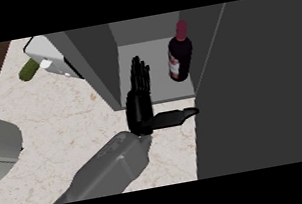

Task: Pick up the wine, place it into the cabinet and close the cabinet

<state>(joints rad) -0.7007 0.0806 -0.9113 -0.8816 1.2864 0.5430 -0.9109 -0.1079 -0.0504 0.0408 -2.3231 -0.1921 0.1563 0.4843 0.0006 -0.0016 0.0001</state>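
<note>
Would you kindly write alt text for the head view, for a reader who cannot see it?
A dark red wine bottle stands upright inside the open grey cabinet, whose dark door fills the view's right. One black hand on a grey forearm, fingers straight, points into the opening beside the bottle without touching it, thumb towards the door's edge. A green bottle-like object lies on the speckled marble counter.

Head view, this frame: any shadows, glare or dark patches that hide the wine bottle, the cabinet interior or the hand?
Head view: the wine bottle stands in the cabinet, readable against the lit grey floor; the cabinet door is a flat dark slab covering the frame's right; the black robot hand shows little surface detail, its thumb tip merging with the door edge; no glare on the marbled counter.
</note>
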